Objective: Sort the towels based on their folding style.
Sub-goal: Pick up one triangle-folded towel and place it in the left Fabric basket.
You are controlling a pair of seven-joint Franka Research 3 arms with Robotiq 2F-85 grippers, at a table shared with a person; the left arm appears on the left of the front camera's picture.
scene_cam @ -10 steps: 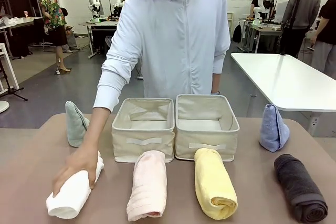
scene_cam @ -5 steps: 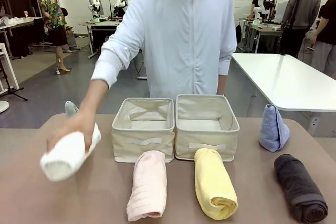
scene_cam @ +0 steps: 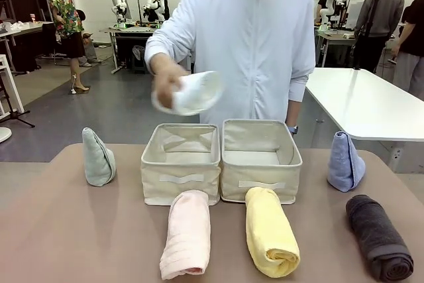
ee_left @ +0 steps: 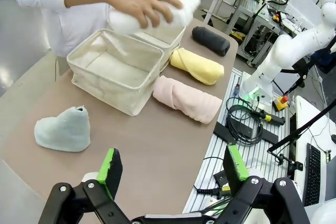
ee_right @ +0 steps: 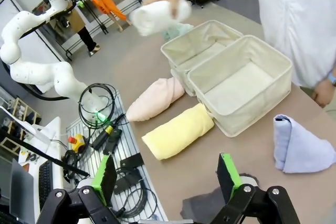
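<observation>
The person's hand holds a rolled white towel point(scene_cam: 192, 92) in the air above the left beige bin point(scene_cam: 180, 164); the same towel point(ee_left: 157, 14) point(ee_right: 157, 17) shows in both wrist views. On the table lie a pink roll point(scene_cam: 186, 233), a yellow roll point(scene_cam: 270, 230) and a dark grey roll point(scene_cam: 377, 236). A sage-green cone point(scene_cam: 98, 158) stands at the left, a light-blue cone point(scene_cam: 345, 162) at the right. My left gripper point(ee_left: 170, 166) is open, high above the table's near edge. My right gripper point(ee_right: 165, 177) is open too, above the grey roll's end.
Two beige fabric bins stand side by side mid-table, the right bin point(scene_cam: 260, 161) with nothing in it. The person stands behind them at the far edge. A white table point(scene_cam: 371, 104) is beyond at the right. Cables and a stand point(ee_left: 252, 114) lie off the table's side.
The person lifted the white roll off the table's left front and carried it up and right, over the left bin. Both grippers stayed open.
</observation>
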